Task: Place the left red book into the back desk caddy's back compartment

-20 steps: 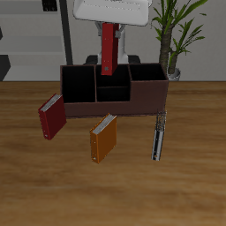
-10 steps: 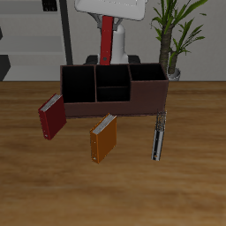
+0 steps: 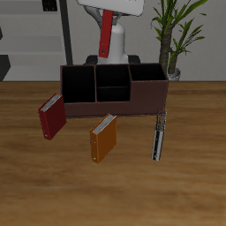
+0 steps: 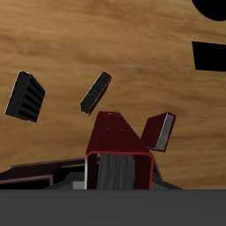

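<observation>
My gripper (image 3: 111, 9) is shut on the top of the left red book (image 3: 107, 33), which hangs slightly tilted in the air above the back desk caddy (image 3: 115, 104). The book's lower end is clear above the caddy's rim, over its middle section. The back compartment (image 3: 112, 76) is the small rear cell there, and it looks empty. In the wrist view the red book (image 4: 117, 137) fills the near field, its grey-white page edges facing me. The fingers themselves show partly below the white gripper body.
A darker crimson book (image 3: 51, 116) (image 4: 160, 130) leans beside the caddy's end. An orange book (image 3: 104, 137) (image 4: 95, 92) stands before the caddy. A thin dark and white object (image 3: 158, 134) (image 4: 26, 95) lies near the other end. A potted plant (image 3: 173, 35) stands behind.
The gripper has risen with the red book. The book's lower end has lifted from about rim level to well above the caddy and tilted a little.
</observation>
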